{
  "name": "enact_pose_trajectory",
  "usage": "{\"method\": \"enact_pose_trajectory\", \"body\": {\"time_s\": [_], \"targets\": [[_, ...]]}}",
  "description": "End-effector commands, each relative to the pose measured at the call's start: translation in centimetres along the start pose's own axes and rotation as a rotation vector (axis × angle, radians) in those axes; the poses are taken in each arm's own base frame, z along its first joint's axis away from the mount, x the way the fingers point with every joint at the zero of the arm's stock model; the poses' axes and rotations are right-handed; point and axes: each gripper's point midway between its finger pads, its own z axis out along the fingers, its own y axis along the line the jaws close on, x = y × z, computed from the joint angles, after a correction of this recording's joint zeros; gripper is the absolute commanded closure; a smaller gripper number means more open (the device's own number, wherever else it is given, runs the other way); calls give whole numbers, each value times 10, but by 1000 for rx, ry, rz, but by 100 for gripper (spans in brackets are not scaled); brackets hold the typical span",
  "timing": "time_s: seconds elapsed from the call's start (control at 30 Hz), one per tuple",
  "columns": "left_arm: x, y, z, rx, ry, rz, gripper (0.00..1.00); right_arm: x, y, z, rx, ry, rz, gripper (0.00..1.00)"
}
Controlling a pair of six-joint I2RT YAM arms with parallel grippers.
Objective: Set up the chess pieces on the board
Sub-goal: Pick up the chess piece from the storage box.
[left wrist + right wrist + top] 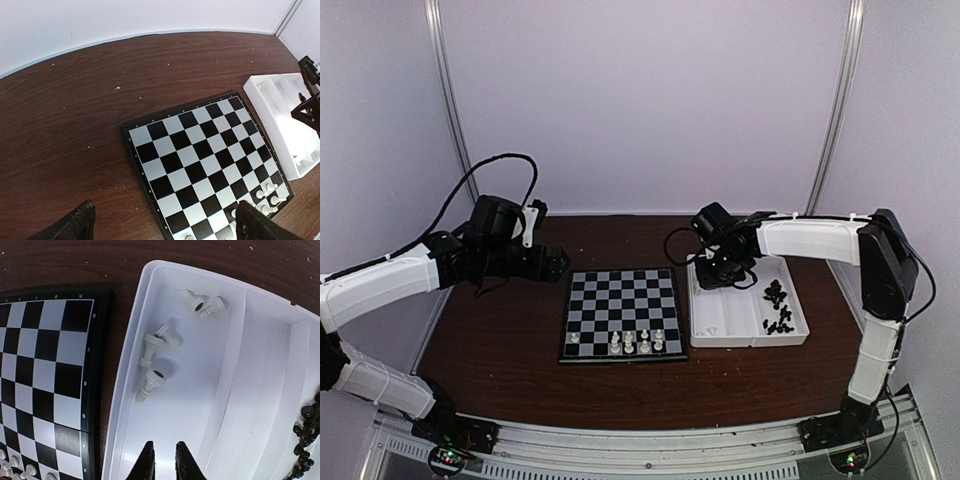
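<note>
1. Nearest the arm bases, the flat square chessboard (620, 290) of black and pale grey checks with a thin dark rim lies on the dark brown wood-grain counter (500, 340), roughly midway between the two arms.
2. A handful of tiny white plastic chess pieces (638, 341) stand upright on the board's two nearest rows. Most are grouped toward its right side, and one stands alone near the left corner. The other rows carry nothing.
3. Just right of the board, apart from it, sits the white rectangular three-compartment plastic tray (750, 341).
4. In the tray's right compartment a loose heap of tiny black plastic chess pieces (777, 306) lies jumbled together.
5. In the left compartment, the one beside the board, five or so white pieces (154, 357) lie tipped on their sides: three in a loose cluster and two touching each other nearer the far wall.
6. The right fingers (146, 465) hang over that left compartment with only a narrow gap between them, and they hold nothing.
7. The left fingers (75, 225) hover above bare counter off the board's far left corner, spread wide apart and empty.
</note>
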Motion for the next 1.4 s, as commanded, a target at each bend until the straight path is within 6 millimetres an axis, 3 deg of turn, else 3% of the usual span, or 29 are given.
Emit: {"method": "enact_pose_trajectory", "body": {"time_s": [0.0,0.83,1.37], "targets": [[-18,0,-8,3,-49,-2,2,-3,6,22,-31,-3,69,83],[-15,0,-10,3,-46,9,2,6,10,79,-67,26,181,80],[-17,0,-10,6,-49,10,2,3,-16,76,21,10,180,83]]}}
